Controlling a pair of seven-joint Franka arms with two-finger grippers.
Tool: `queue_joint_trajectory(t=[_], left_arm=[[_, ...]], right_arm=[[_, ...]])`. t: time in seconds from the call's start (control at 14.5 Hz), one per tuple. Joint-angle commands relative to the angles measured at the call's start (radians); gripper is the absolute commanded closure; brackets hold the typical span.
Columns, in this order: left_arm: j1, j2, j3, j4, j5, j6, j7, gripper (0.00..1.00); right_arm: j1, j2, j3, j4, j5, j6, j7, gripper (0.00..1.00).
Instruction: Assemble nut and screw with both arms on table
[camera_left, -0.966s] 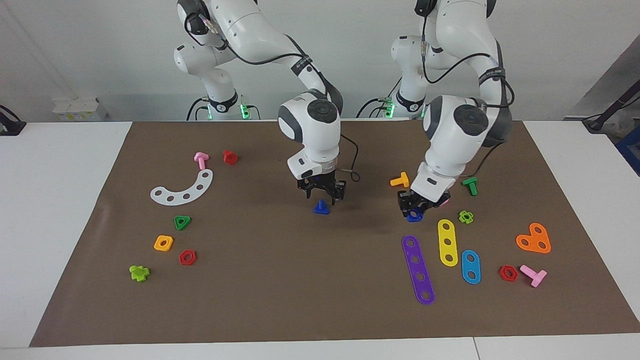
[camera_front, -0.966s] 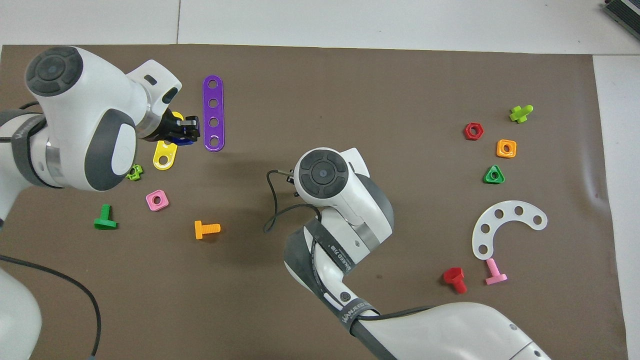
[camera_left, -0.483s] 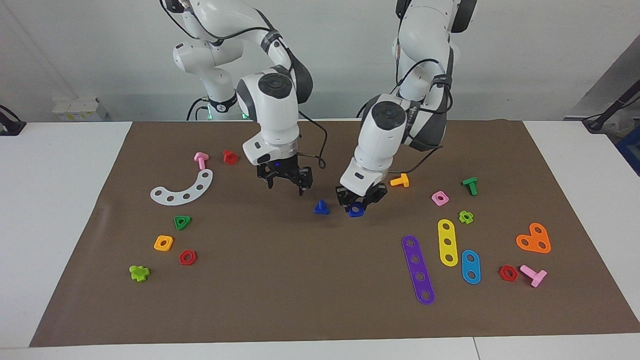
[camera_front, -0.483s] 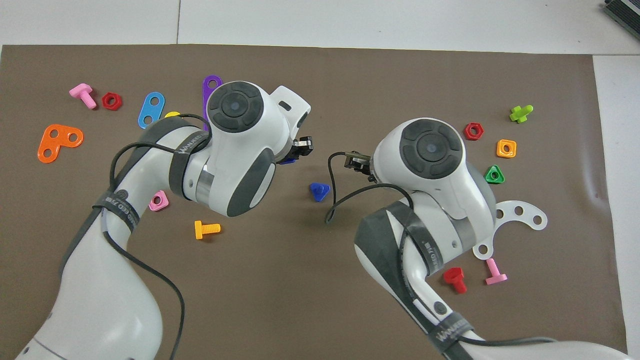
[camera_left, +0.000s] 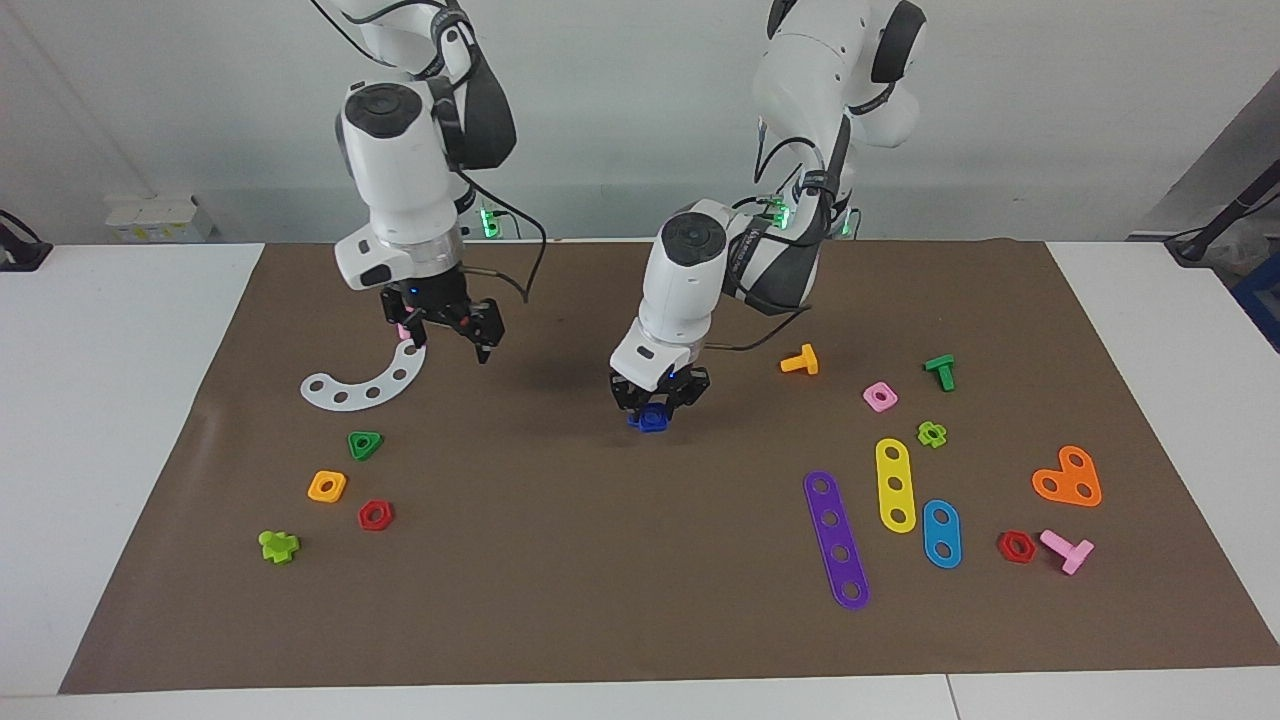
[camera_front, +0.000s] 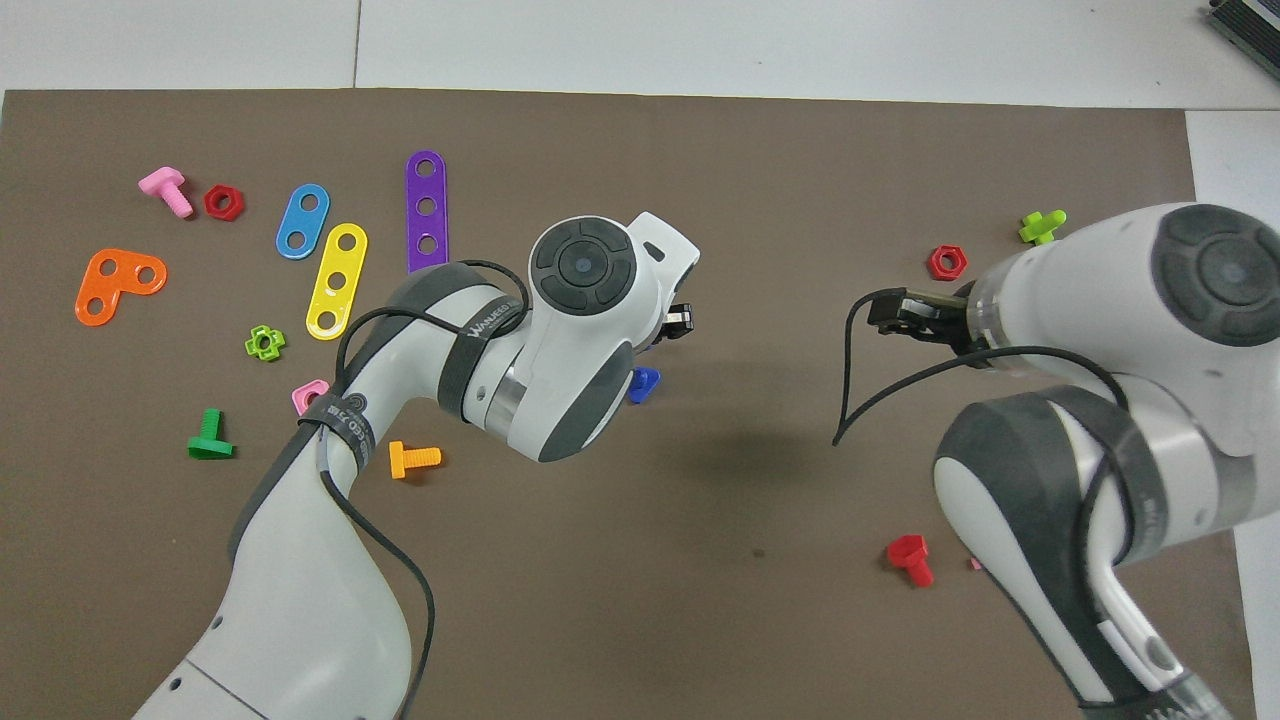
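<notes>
My left gripper (camera_left: 657, 398) is low over the middle of the brown mat (camera_left: 640, 580), shut on the blue nut (camera_left: 655, 416). The nut is held just above and beside the blue screw, and the two blue pieces read as one lump in the facing view. In the overhead view only a corner of the screw's head (camera_front: 644, 382) shows beside the left wrist, which hides the nut. My right gripper (camera_left: 445, 338) is open and empty, raised over the mat near the white curved strip (camera_left: 365, 381).
Toward the right arm's end lie a green triangular nut (camera_left: 365, 444), an orange square nut (camera_left: 327, 486) and a red hex nut (camera_left: 375, 515). Toward the left arm's end lie an orange screw (camera_left: 800, 360), a pink nut (camera_left: 880, 396) and purple (camera_left: 837, 540) and yellow (camera_left: 895, 484) strips.
My left gripper carried the blue nut from beside the purple strip to the middle and is lowering it toward the blue screw. My right gripper let go of the screw, rose and drew back toward its end.
</notes>
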Motion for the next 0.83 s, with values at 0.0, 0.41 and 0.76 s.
queue_joint_trajectory(t=[0.0, 0.41, 0.76], left_arm=[[-0.032, -0.002, 0.018, -0.017, 0.009, -0.045, -0.017, 1.0], [-0.069, -0.016, 0.018, -0.06, 0.009, -0.05, -0.066, 1.0], [-0.078, -0.031, 0.018, -0.141, 0.009, 0.022, -0.066, 1.0]], right_arm=[[-0.079, -0.033, 0.006, 0.042, 0.039, -0.063, -0.082, 0.01], [-0.153, 0.007, 0.006, 0.259, 0.059, -0.238, -0.194, 0.01], [-0.153, 0.045, 0.007, 0.383, 0.063, -0.382, -0.229, 0.01]])
